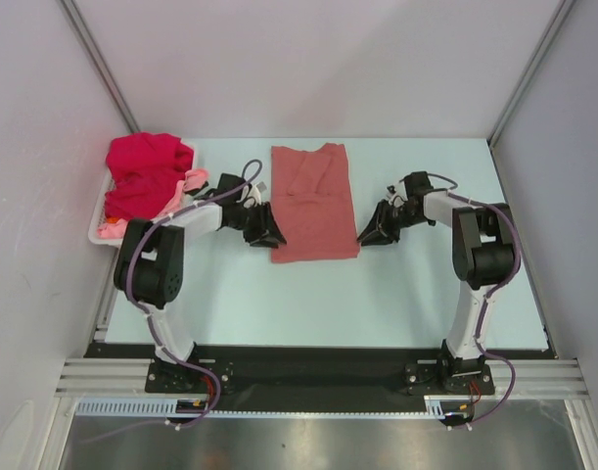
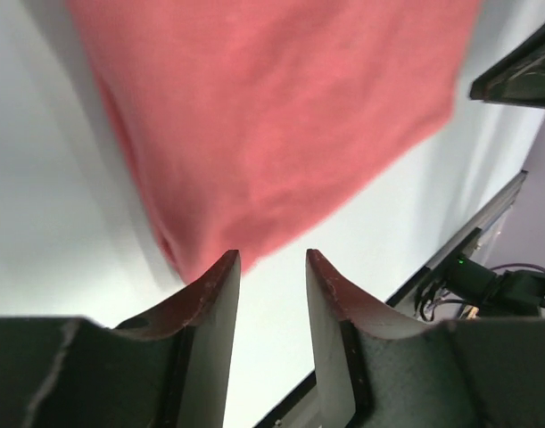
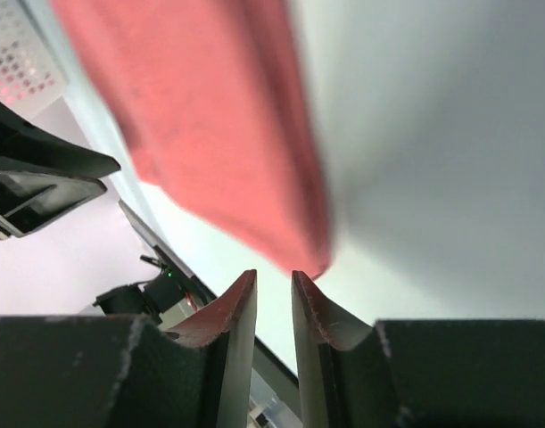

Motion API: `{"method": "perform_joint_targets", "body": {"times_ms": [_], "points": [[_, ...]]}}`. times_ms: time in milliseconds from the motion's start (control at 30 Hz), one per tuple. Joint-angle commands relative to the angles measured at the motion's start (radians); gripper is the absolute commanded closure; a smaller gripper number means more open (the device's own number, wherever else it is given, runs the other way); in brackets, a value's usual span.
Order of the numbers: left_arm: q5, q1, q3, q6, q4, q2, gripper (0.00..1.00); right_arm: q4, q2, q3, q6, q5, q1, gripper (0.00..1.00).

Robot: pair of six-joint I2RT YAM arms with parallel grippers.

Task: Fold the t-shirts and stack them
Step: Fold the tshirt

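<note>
The dusty salmon-red t-shirt (image 1: 313,204) lies folded into a long strip in the middle of the table. My left gripper (image 1: 271,238) is open and empty at the strip's near left corner; its wrist view shows the shirt (image 2: 272,125) just beyond the fingertips. My right gripper (image 1: 365,236) is open and empty at the near right corner; its wrist view shows the shirt's corner (image 3: 218,143) just past the tips. The bright crimson t-shirt (image 1: 147,171) and the light pink t-shirt (image 1: 194,180) lie heaped in the white basket (image 1: 95,230) at the far left.
The pale table (image 1: 377,304) runs from the back wall to a black rail (image 1: 318,364) at the near edge. Grey walls close both sides. The basket stands at the table's left edge beside my left arm.
</note>
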Motion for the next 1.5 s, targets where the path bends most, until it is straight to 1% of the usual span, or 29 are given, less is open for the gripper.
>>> {"method": "perform_joint_targets", "body": {"times_ms": [0,67,100,133,200,267,367,467,567,667,767,800,867,900,933,967,1000,1033,1067,1100,1133,1167,1200,1233,1267,1333,1367,1400,1467], "points": [[0.023,-0.011,0.029,-0.011,-0.01,-0.122,0.58,-0.042,-0.109,0.034,-0.017,-0.017,0.055,0.72],[0.052,-0.02,0.029,-0.04,0.033,-0.121,0.58,-0.019,-0.118,0.065,0.021,-0.006,0.092,0.72],[0.07,-0.026,0.019,-0.08,0.059,-0.113,0.58,-0.002,-0.114,0.071,0.037,-0.006,0.127,0.72],[0.081,-0.028,0.011,-0.1,0.106,-0.089,0.59,0.015,-0.102,0.079,0.056,-0.005,0.145,0.73],[0.11,-0.031,-0.012,-0.143,0.151,-0.054,0.6,0.088,-0.069,0.082,0.122,-0.017,0.185,0.73],[0.112,-0.032,-0.027,-0.163,0.208,-0.012,0.6,0.153,-0.002,0.088,0.153,-0.049,0.205,0.73],[0.081,-0.031,-0.046,-0.127,0.229,0.035,0.6,0.168,0.058,0.078,0.158,-0.049,0.221,0.73],[0.056,-0.025,-0.066,-0.09,0.202,0.055,0.61,0.165,0.051,0.009,0.118,-0.042,0.198,0.73],[0.012,-0.023,-0.13,-0.036,0.179,0.007,0.61,0.155,0.002,-0.092,0.069,-0.042,0.136,0.73],[-0.049,-0.023,-0.161,0.03,0.104,-0.035,0.62,0.115,-0.052,-0.149,0.015,-0.042,0.06,0.73],[-0.097,-0.023,-0.211,0.038,0.065,-0.159,0.62,0.066,-0.112,-0.197,-0.019,-0.04,0.017,0.73],[-0.112,-0.023,-0.224,0.03,0.065,-0.258,0.61,0.058,-0.164,-0.217,-0.022,-0.04,0.012,0.72],[-0.153,-0.026,-0.241,-0.006,0.068,-0.343,0.53,0.049,-0.221,-0.24,-0.003,-0.01,0.01,0.7],[-0.163,-0.026,-0.251,-0.023,0.068,-0.374,0.51,0.056,-0.27,-0.258,0.018,0.007,0.012,0.66],[-0.172,-0.026,-0.259,-0.074,0.071,-0.42,0.48,0.09,-0.299,-0.298,0.047,0.049,0.01,0.62],[-0.19,-0.026,-0.285,-0.111,0.077,-0.437,0.46,0.113,-0.324,-0.326,0.132,0.079,0.012,0.54],[-0.192,-0.026,-0.309,-0.157,0.115,-0.454,0.43,0.151,-0.351,-0.359,0.186,0.105,0.015,0.51],[-0.186,-0.026,-0.342,-0.212,0.16,-0.484,0.37,0.271,-0.423,-0.443,0.245,0.154,0.017,0.49],[-0.187,-0.031,-0.427,-0.335,0.277,-0.503,0.35,0.336,-0.459,-0.488,0.387,0.191,0.026,0.44],[-0.198,-0.034,-0.478,-0.409,0.344,-0.523,0.32,0.404,-0.501,-0.531,0.45,0.23,0.049,0.41],[-0.216,-0.04,-0.53,-0.488,0.416,-0.541,0.24,0.532,-0.561,-0.576,0.518,0.315,0.069,0.39],[-0.236,-0.057,-0.635,-0.639,0.482,-0.581,0.22,0.58,-0.589,-0.635,0.567,0.363,0.09,0.36],[-0.271,-0.07,-0.679,-0.706,0.581,-0.598,0.19,0.617,-0.606,-0.659,0.631,0.41,0.111,0.34],[-0.345,-0.083,-0.717,-0.762,0.616,-0.612,0.13,0.677,-0.614,-0.672,0.646,0.478,0.16,0.33],[-0.393,-0.106,-0.75,-0.84,0.646,-0.627,0.13,0.69,-0.605,-0.676,0.652,0.501,0.177,0.32],[-0.475,-0.124,-0.811,-0.893,0.717,-0.63,0.13,0.699,-0.574,-0.671,0.666,0.532,0.216,0.32],[-0.483,-0.126,-0.834,-0.91,0.738,-0.62,0.14,0.711,-0.544,-0.671,0.675,0.534,0.222,0.32],[-0.487,-0.126,-0.843,-0.925,0.796,-0.585,0.17,0.719,-0.525,-0.674,0.695,0.537,0.227,0.32],[-0.502,-0.127,-0.845,-0.962,0.818,-0.551,0.21,0.737,-0.503,-0.674,0.716,0.555,0.24,0.34]]}}
